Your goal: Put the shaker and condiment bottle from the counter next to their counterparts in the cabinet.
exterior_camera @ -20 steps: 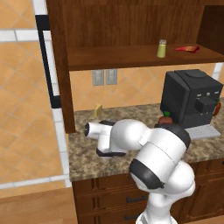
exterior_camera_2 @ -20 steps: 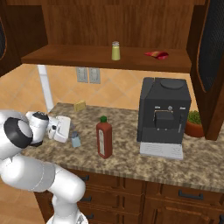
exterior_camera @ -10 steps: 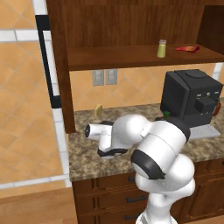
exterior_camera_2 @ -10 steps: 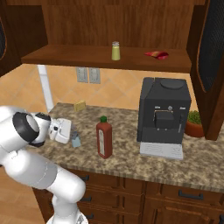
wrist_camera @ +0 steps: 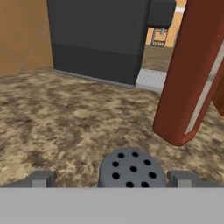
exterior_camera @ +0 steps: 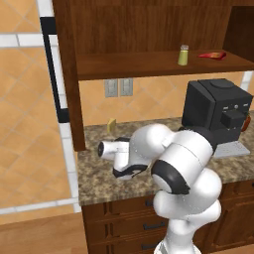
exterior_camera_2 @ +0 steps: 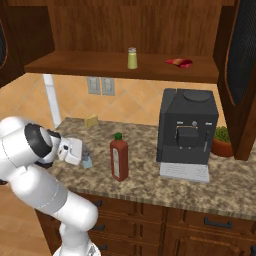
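Note:
The shaker (wrist_camera: 131, 167), pale blue with a grey perforated cap, stands on the granite counter (exterior_camera_2: 150, 185). My gripper (wrist_camera: 111, 178) is open, with one fingertip on each side of the cap. From the right base view the gripper (exterior_camera_2: 82, 154) reaches the shaker (exterior_camera_2: 88, 161) from the left, low over the counter. The condiment bottle (exterior_camera_2: 119, 159), tall and red with a green cap, stands upright just right of the shaker and looms close in the hand view (wrist_camera: 192, 74). On the cabinet shelf (exterior_camera_2: 75, 67) stand the counterparts: a yellow-green shaker (exterior_camera_2: 132, 58) and a flat red bottle (exterior_camera_2: 178, 62).
A black coffee machine (exterior_camera_2: 187, 132) stands on the counter right of the condiment bottle, with a small potted plant (exterior_camera_2: 222, 140) beyond it. A small yellow object (exterior_camera_2: 91, 121) lies by the back wall under two outlets (exterior_camera_2: 100, 85). The cabinet's side panel (exterior_camera: 69, 74) rises left of the arm.
The hand has hardly moved and stays low by the shaker. The arm's elbow has shifted slightly. The jaws remain open.

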Robot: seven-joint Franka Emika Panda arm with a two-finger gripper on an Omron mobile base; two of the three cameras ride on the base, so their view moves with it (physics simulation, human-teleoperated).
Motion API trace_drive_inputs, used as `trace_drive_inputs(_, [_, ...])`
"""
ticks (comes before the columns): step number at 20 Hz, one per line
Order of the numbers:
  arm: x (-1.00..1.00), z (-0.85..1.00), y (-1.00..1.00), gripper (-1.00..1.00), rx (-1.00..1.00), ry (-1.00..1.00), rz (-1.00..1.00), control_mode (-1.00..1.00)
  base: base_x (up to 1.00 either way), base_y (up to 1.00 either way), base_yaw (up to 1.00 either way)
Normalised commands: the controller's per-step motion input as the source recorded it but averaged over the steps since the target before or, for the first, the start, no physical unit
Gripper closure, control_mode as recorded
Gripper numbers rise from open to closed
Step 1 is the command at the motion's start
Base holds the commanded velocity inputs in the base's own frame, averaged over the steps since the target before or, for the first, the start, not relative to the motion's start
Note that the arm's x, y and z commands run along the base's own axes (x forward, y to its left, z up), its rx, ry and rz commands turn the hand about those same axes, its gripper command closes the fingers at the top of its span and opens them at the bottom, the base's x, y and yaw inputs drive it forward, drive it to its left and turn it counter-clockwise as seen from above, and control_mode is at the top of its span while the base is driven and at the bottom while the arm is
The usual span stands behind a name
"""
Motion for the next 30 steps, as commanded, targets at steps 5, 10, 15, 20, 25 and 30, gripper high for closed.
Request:
trace_drive_inputs(5, [0.0, -0.15, 0.0, 1.0, 0.0, 0.0, 0.0, -1.0, 0.0, 0.0, 0.0])
trace_drive_inputs(10, [0.0, -0.03, 0.0, 1.0, 0.0, 0.0, 0.0, -1.0, 0.0, 0.0, 0.0])
trace_drive_inputs(15, [0.0, 0.51, 0.07, 1.0, 0.0, 0.0, 0.0, -1.0, 0.0, 0.0, 0.0])
trace_drive_inputs(20, [0.0, 0.81, 0.06, 1.0, 0.0, 0.0, 0.0, -1.0, 0.0, 0.0, 0.0])
trace_drive_inputs(25, [0.0, 0.85, 0.0, 1.0, 0.0, 0.0, 0.0, -1.0, 0.0, 0.0, 0.0])
trace_drive_inputs(30, [-0.01, 0.71, 0.0, 1.0, 0.0, 0.0, 0.0, -1.0, 0.0, 0.0, 0.0])
